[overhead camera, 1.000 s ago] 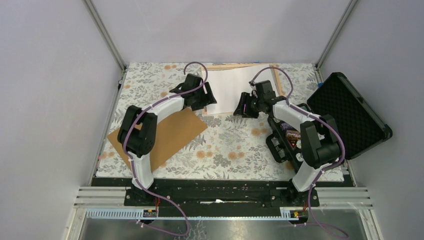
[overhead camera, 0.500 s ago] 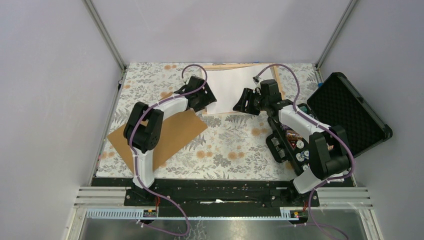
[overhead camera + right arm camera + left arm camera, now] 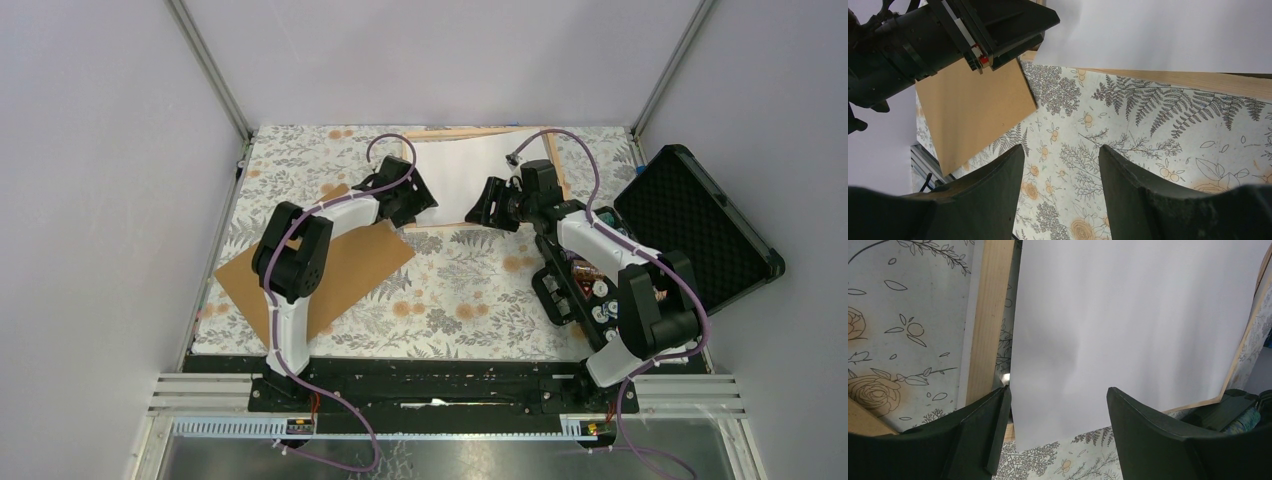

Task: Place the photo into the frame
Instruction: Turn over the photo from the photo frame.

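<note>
the task is well under way. the brown backing board lies flat on the left of the floral-covered surface point(image 3: 470, 290), partly under the left arm and well apart from the frame point(image 3: 985, 315). only the photo's plain white side shows, so the print is presumably face down. the light wood frame lies flat at the far edge of the surface. a white sheet point(image 3: 1138, 330) sits in it slightly askew, its near corner spilling over the near rail onto the cloth. that sheet is the photo.

the left gripper point(image 3: 1058, 395) is at the sheet's near-left corner, fingers apart with nothing between them. the right gripper point(image 3: 1062, 150) is over the cloth just near of the frame's near rail, fingers apart and empty too.

by my reading, the sheet likely just has to be aligned and laid inside the rails.

on the right, a black case point(image 3: 700, 230) stands open, its foam-lined lid folded outward. its base holds small colourful items point(image 3: 590, 285), mostly hidden by the right arm and too small to name.
</note>
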`<state>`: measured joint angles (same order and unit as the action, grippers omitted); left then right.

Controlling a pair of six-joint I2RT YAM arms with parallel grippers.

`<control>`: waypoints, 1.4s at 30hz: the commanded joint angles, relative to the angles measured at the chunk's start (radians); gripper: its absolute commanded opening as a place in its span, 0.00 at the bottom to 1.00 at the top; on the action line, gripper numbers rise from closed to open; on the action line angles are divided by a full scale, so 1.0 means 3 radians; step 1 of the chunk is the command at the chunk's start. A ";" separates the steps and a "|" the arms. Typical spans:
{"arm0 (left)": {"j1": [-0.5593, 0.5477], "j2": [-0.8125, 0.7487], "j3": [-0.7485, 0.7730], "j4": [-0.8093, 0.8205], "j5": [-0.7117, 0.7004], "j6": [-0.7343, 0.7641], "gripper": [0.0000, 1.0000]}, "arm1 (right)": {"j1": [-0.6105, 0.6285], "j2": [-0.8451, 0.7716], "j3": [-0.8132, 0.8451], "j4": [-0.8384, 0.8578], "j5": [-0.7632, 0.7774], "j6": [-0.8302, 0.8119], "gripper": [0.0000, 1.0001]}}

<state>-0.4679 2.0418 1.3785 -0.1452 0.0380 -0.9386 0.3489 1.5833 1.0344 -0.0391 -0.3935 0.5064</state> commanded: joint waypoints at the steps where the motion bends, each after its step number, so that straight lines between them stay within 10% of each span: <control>1: 0.0010 0.0005 -0.0132 0.0018 0.0013 -0.0017 0.77 | 0.0016 -0.0092 -0.0005 0.0156 -0.0104 0.0038 0.64; 42: 0.0143 0.0010 -0.0308 0.0378 0.0579 0.0178 0.83 | -0.0872 0.0863 -0.0089 0.0956 0.0144 0.1700 0.61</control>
<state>-0.4255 2.0418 1.3151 0.0032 0.2031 -0.9100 0.0826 1.8175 0.9798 0.1665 -0.3397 0.9623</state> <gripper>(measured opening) 0.831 0.636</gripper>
